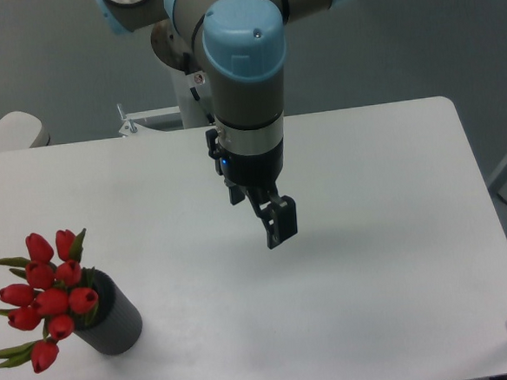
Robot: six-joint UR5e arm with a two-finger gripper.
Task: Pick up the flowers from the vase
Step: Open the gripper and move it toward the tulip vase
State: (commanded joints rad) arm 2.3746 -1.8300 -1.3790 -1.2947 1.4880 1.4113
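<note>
My black two-finger end effector (278, 223) hangs mid-frame, fingers open (empty). The red tulip buds with green leaves (50, 295) lean in the dark grey cylindrical vase (115, 321) at lower left of the white surface (389, 259); a skewed pull could topple it.

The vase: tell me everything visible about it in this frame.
The vase is a short dark grey cylinder with a matte side, standing at the near-left corner of the white table. It looks upright, seen from above. The flowers, red tulip buds with green leaves, fill and hide most of its mouth. Nothing else touches it.
</note>
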